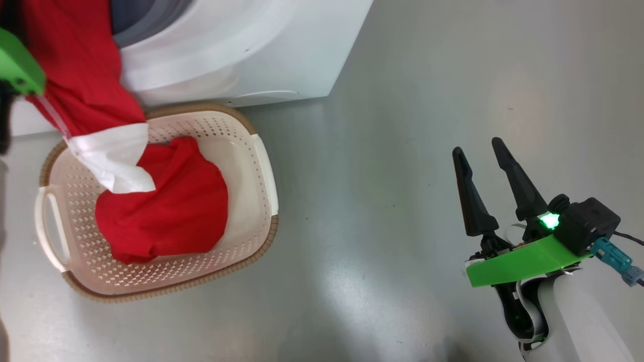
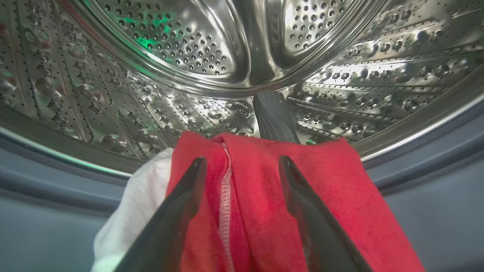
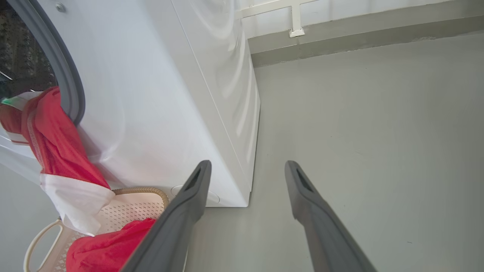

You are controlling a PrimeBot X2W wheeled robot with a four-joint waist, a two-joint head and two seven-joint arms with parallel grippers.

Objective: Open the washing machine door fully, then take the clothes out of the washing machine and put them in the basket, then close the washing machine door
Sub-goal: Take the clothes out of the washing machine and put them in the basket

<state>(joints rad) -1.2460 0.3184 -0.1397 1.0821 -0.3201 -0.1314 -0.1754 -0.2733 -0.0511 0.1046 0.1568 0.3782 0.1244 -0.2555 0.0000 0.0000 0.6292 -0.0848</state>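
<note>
Door: I judge the washing machine door open, since the washing machine shows its grey gasket and an uncovered mouth. How wide it stands I cannot tell.
Clothes: the red clothes are only half delivered. The lower bulk lies inside the basket. The upper part, with its white band, drapes up over the gasket lip into the mouth.
Drum: the perforated steel drum looks bare behind the cloth, and I see nothing else in it to fetch.
Basket place: on the floor, just beside the machine's front, below the opening.
Left claw: the left claw is released, its fingers spread wide at the drum mouth over the draped end, and it pinches nothing.
Right claw: the right claw is released too and idle, above bare floor, well apart from the basket.
Done, by my reading: door opened and most of the garment moved across.
Left to do: I need to grasp the hanging end, drop it fully into the basket, then swing the door shut.
</note>
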